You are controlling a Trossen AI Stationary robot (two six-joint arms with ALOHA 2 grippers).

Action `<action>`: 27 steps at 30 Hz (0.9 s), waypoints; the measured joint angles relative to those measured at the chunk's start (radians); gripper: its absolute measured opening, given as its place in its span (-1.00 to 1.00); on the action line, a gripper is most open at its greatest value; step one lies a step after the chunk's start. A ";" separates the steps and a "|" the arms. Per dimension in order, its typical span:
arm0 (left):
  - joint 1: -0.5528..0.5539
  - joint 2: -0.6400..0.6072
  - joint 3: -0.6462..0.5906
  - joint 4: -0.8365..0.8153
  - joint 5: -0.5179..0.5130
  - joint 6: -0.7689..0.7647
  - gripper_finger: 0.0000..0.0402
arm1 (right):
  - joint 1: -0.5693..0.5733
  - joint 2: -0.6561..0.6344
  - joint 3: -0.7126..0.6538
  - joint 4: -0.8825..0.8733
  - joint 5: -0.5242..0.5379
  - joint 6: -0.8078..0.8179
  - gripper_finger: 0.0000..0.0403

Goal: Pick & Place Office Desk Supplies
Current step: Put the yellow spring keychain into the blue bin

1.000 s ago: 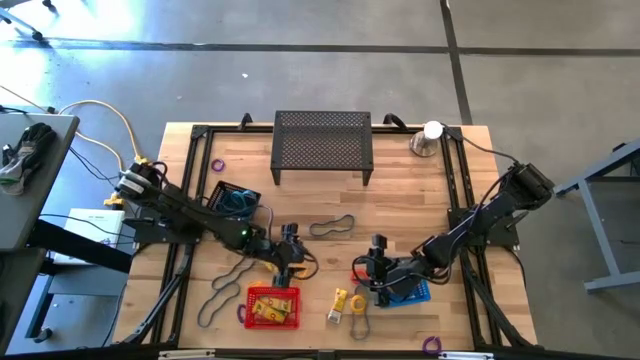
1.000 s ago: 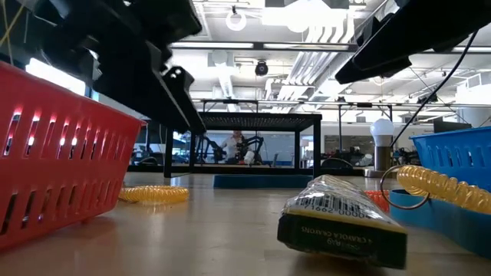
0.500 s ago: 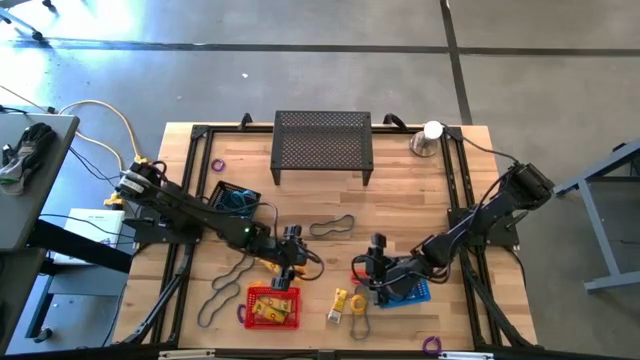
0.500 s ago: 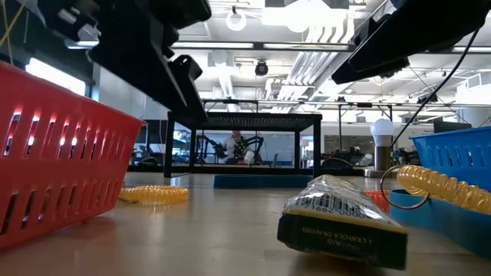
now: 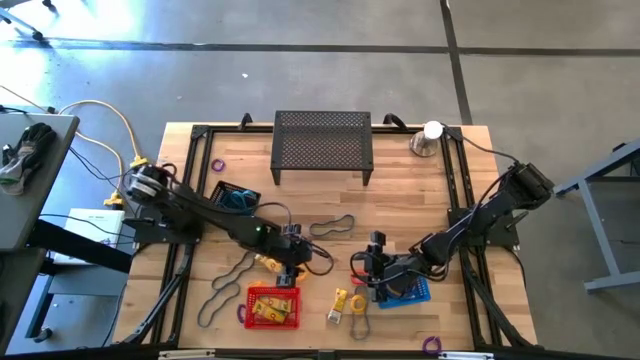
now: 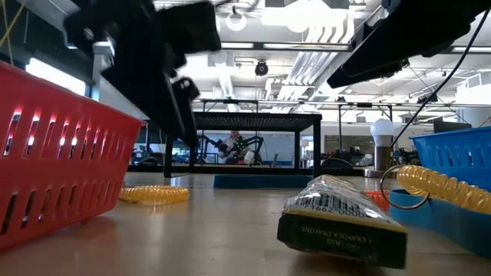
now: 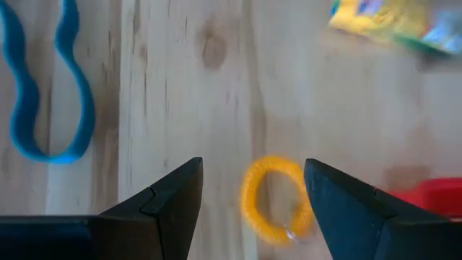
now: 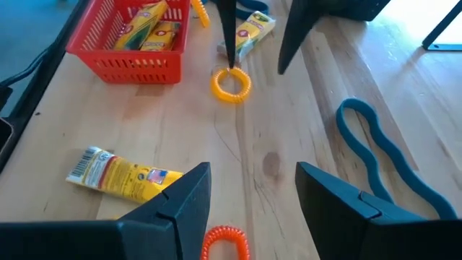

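Left arm lines up over a yellow coil ring

You see the red basket [image 5: 272, 307] waiting nearby; the left gripper [image 7: 253, 198] hovers spread above the yellow coil ring [image 7: 276, 200], which lies on the table, while the right gripper [image 8: 253, 191] waits open.

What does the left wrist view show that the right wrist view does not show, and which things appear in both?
Only the left wrist view shows the left gripper close up, open above the yellow coil ring.

Only the right wrist view shows the right gripper, also open, an orange coil ring, a flat crayon box and crayon boxes inside the red basket.

Both show the yellow coil ring, a teal band, part of the red basket and the wooden table.
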 joint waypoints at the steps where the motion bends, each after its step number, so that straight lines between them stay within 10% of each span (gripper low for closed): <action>1: 0.003 0.015 0.000 -0.010 0.010 0.010 0.17 | 0.000 0.000 0.000 0.001 0.000 0.001 -0.05; 27: 0.037 0.123 0.055 -0.108 0.045 0.071 0.17 | 0.000 0.001 0.000 -0.015 0.000 0.010 -0.05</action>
